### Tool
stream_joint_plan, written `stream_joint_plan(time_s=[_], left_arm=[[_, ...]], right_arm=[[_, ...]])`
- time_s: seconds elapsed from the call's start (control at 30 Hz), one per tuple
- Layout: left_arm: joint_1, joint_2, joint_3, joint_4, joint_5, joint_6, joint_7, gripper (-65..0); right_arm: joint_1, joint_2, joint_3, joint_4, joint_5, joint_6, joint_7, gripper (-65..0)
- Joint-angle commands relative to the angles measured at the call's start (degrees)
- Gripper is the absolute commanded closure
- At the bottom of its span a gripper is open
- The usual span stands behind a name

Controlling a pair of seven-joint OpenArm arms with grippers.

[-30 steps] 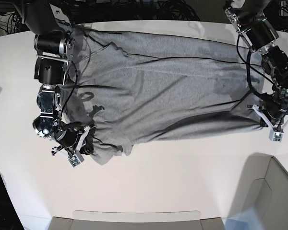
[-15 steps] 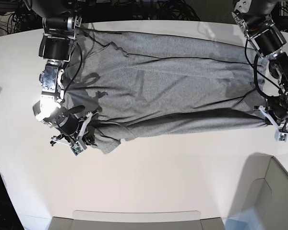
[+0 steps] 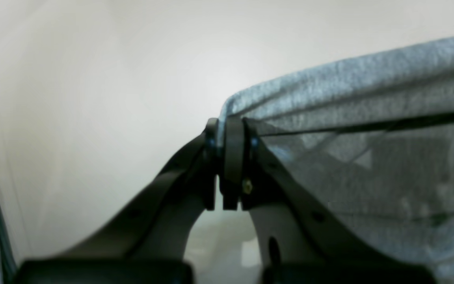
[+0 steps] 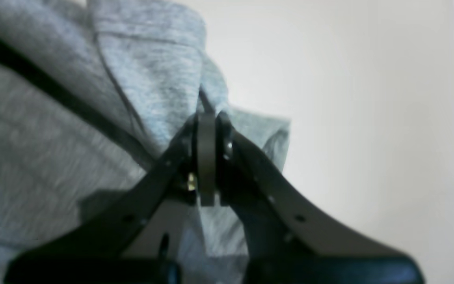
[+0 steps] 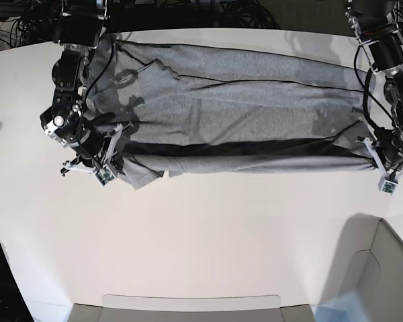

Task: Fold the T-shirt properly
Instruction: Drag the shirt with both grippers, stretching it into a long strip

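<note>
The heather-grey T-shirt [image 5: 235, 114] lies stretched across the back of the white table [image 5: 221, 241], plain face up, its near edge lifted into a long fold with a dark shadow under it. My left gripper [image 5: 375, 155] is shut on the shirt's near right corner; the left wrist view shows the grey cloth [image 3: 349, 118] pinched between the closed fingertips [image 3: 233, 134]. My right gripper [image 5: 114, 161] is shut on the near left corner by the sleeve; the right wrist view shows bunched cloth [image 4: 148, 79] clamped between its fingertips [image 4: 206, 134].
A light grey bin [image 5: 373, 275] stands at the front right corner. A shallow tray edge [image 5: 188, 305] runs along the front. Black cables [image 5: 242, 10] lie behind the table. Bare white table surface lies in front of the shirt.
Both grippers have carried the shirt's near edge away from the table's front, towards the back. The fold has narrowed and straightened, and both arms have drawn back.
</note>
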Motion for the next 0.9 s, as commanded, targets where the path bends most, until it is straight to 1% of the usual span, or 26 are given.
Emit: stream_joint_plan(time_s=[0.0, 0.13, 0.3, 0.47, 0.6, 0.8, 0.87], left_arm=[[-0.4, -1.6, -0.6, 0.8, 0.4, 0.3, -0.2, 0.0], [-0.2, -1.6, -0.8, 0.9, 0.4, 0.3, -0.2, 0.0], [2.3, -1.6, -0.8, 2.2, 0.4, 0.3, -0.2, 0.0], [6.9, -1.6, -0.8, 8.9, 0.4, 0.3, -0.2, 0.0], [9.7, -1.5, -0.8, 10.7, 0.4, 0.3, -0.2, 0.0], [11.3, -1.2, -0.9, 10.7, 0.4, 0.3, -0.2, 0.0], [11.5, -1.2, -0.9, 10.7, 0.4, 0.3, -0.2, 0.0]], right_arm=[[0.6, 0.4, 1.7, 2.0, 0.4, 0.6, 1.0, 0.0], [-1.7, 0.3, 4.3, 3.6, 0.5, 0.6, 1.0, 0.0], [-5.5, 0.2, 6.8, 6.9, 0.5, 0.6, 0.9, 0.0], [-6.3, -0.7, 11.7, 9.7, 0.5, 0.6, -3.8, 0.0], [-6.9, -1.7, 13.9, 11.5, 0.1, 0.6, -4.9, 0.0], [-11.4, -1.8, 14.3, 14.0, 0.2, 0.6, -4.4, 0.0], [-11.7, -1.8, 14.4, 14.0, 0.2, 0.6, -4.4, 0.0]])
